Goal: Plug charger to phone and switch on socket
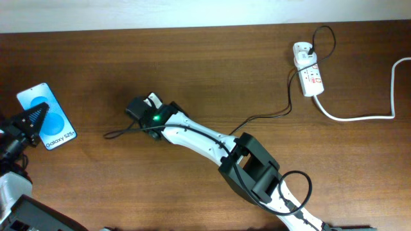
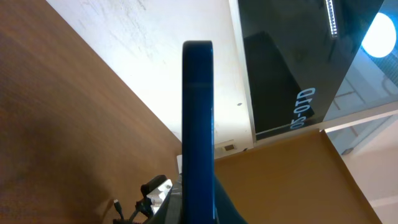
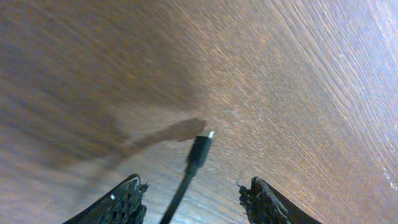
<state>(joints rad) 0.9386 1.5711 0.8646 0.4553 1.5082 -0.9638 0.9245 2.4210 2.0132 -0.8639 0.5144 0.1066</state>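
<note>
Overhead looks straight down on the charger (image 1: 260, 117); right wrist shares it, close above; left wrist looks toward the wall past the phone (image 2: 198, 124).

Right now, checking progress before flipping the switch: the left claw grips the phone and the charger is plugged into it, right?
Not quite. The left claw grips the phone, but the charger is unplugged: the right wrist view shows its plug bare between the fingers of the open right claw.
</note>
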